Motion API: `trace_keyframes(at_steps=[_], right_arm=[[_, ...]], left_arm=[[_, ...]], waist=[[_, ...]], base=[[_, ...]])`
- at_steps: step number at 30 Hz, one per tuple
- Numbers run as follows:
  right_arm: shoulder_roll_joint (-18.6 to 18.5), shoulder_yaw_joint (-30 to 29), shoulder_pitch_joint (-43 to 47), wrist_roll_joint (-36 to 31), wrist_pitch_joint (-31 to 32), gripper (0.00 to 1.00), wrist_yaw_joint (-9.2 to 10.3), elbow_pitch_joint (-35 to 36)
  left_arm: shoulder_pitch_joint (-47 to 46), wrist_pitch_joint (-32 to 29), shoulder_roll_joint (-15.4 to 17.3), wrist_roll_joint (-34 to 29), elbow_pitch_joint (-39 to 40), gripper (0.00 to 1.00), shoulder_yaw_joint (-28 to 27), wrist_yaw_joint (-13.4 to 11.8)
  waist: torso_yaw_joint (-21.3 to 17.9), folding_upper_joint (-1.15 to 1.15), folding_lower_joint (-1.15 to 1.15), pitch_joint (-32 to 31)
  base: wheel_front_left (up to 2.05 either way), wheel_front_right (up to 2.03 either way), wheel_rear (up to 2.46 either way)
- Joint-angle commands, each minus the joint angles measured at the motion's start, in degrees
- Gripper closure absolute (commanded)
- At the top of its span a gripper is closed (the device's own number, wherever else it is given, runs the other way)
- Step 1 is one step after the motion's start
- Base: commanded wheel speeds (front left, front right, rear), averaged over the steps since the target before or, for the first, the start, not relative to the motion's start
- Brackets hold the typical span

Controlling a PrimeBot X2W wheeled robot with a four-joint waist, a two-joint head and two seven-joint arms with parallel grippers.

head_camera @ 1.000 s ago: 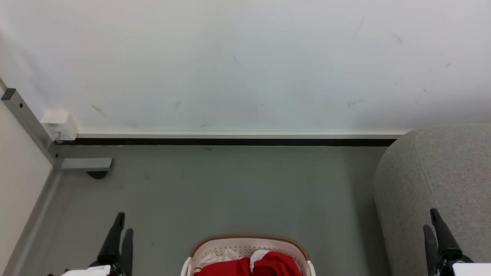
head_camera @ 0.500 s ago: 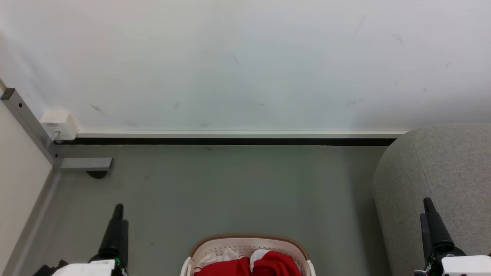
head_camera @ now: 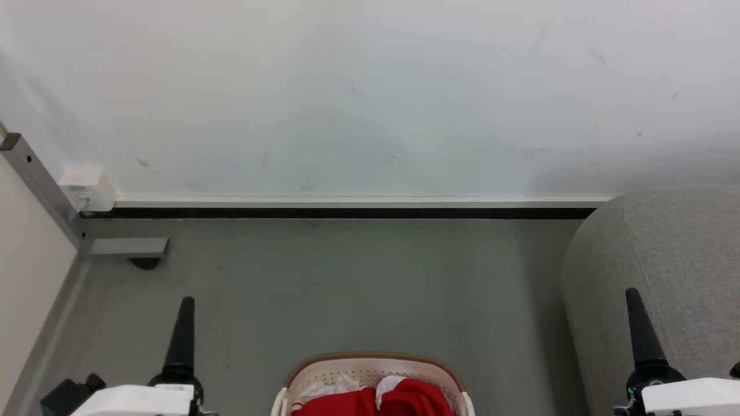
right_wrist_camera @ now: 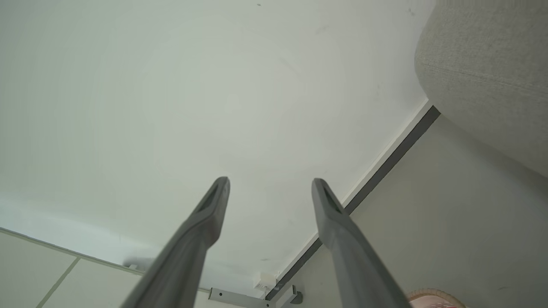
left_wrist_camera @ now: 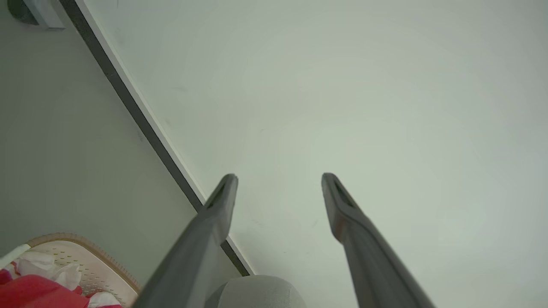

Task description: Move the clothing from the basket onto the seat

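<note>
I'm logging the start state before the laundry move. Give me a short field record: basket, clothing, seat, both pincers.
basket: on the floor, centred ahead, between the arms
clothing: red, heaped inside the basket beside white cloth
seat: grey, on the robot's right, apart from the basket
left pincer: open, holding nothing, left of the basket
right pincer: open, holding nothing, before the seat
progress: clothing not yet lifted

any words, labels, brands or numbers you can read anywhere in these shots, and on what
None can be read in any view.
The red clothing in the basket: no lettering on the part that shows.
The white box low on the wall: no legible label, too small to tell.
</note>
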State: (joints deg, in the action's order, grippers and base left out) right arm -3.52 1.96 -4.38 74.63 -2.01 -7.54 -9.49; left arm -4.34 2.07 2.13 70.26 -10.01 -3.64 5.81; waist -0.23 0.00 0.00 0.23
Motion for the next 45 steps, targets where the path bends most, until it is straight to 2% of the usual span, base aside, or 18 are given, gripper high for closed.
trace_keyframes(at_steps=[1,21,36,45], right_arm=[[-0.6,0.3,-1.1,-1.7,-0.5,0.0,0.03,1.1],[-1.8,3.8,-1.1,-23.7,-4.3,0.0,0.04,0.9],[-1.5,5.1,-1.1,-36.0,-6.7,0.0,0.05,-2.3],[-1.2,5.9,-1.6,-41.4,-8.0,0.0,0.06,-4.2]], left_arm=[[-1.1,0.4,0.5,-2.2,1.3,0.0,0.1,-0.2],[0.2,4.3,0.6,-26.9,3.2,0.0,4.0,-5.1],[0.4,6.7,0.7,-40.3,2.1,0.0,6.2,-7.8],[0.5,8.0,0.8,-45.4,1.9,0.0,7.2,-8.7]], waist=[[0.0,0.0,0.0,0.0],[-0.4,0.0,0.0,-0.3],[-0.4,0.0,0.0,-0.3],[-0.4,0.0,0.0,-0.5]], base=[[0.0,0.0,0.0],[0.0,0.0,0.0],[0.0,0.0,0.0],[0.0,0.0,0.0]])
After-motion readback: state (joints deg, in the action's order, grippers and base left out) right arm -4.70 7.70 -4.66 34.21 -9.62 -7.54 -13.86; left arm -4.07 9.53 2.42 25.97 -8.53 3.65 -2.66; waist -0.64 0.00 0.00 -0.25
